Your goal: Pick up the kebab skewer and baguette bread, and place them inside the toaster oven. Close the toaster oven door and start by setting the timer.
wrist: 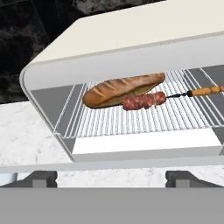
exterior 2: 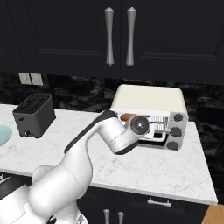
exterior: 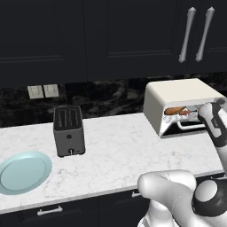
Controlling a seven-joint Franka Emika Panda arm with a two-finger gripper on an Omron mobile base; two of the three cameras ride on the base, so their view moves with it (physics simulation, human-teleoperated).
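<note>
Two dark fingertips (wrist: 43,178) of the claw (wrist: 111,179) are standing spread wide apart, gripping nothing, just before the open toaster oven (wrist: 131,35). Inside, the baguette bread (wrist: 122,89) and the kebab skewer (wrist: 144,100) are lying side by side, touching, on the wire rack (wrist: 131,118). Well to the left on the marble table (exterior: 124,146), a grey slot toaster (exterior: 68,131) and a pale blue plate (exterior: 22,172) are sitting.

Rendered kitchen: marble counter (exterior: 115,146), dark cabinets (exterior: 111,35), slot toaster (exterior: 68,131).
</note>
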